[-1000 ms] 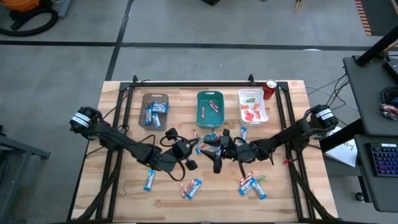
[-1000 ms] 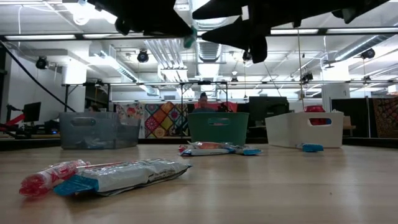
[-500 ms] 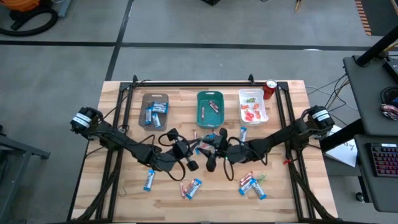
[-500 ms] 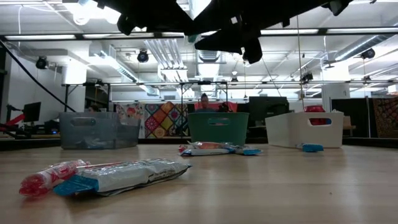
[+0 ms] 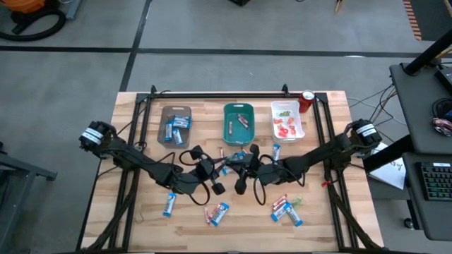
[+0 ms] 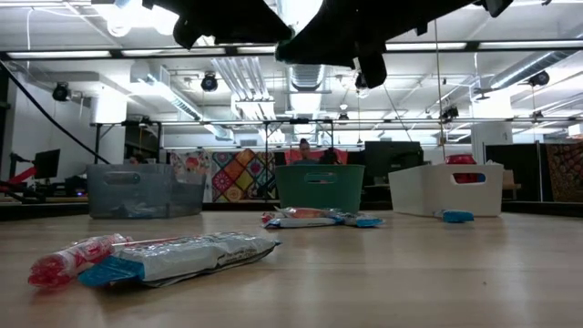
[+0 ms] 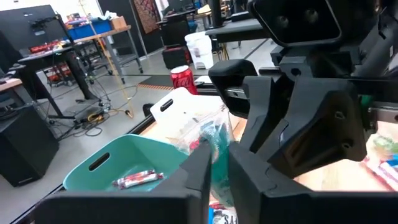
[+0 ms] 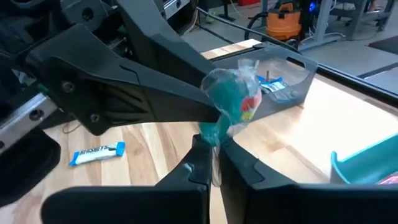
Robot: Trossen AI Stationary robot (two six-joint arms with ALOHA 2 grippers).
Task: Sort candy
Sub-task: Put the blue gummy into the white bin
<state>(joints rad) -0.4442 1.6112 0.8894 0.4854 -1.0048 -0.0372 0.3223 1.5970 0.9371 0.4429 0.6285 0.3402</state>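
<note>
Mid-table, the left gripper (image 7: 214,171) and right gripper (image 8: 211,163) are both pinching one green candy (image 8: 231,107) aloft.

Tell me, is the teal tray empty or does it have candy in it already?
Not empty. The teal tray holds at least one red-and-white wrapped candy, seen in the left wrist view and the high view. A count cannot be told.

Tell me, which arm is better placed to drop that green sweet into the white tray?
Probably the right. Both tools meet mid-table on the green sweet, but the white tray sits on the right arm's side, and the right tool already pinches the wrapper. The left tool would have to reach across.
</note>
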